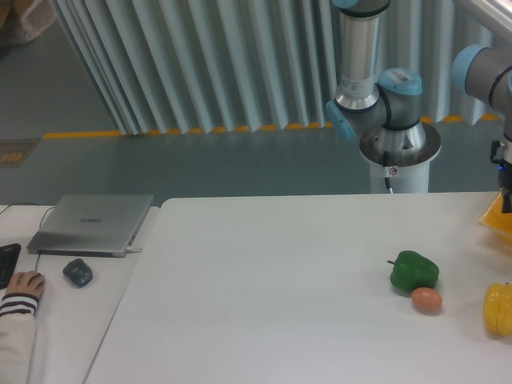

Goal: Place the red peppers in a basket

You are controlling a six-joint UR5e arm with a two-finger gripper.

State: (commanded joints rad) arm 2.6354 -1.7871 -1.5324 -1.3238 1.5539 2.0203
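The tool hangs at the 3 o'clock edge, mostly cut off, so I cannot tell whether it is open or closed. It sits over an orange basket (only a corner shows). No red pepper is visible. On the white surface, a green pepper touches an egg; a yellow pepper lies near.
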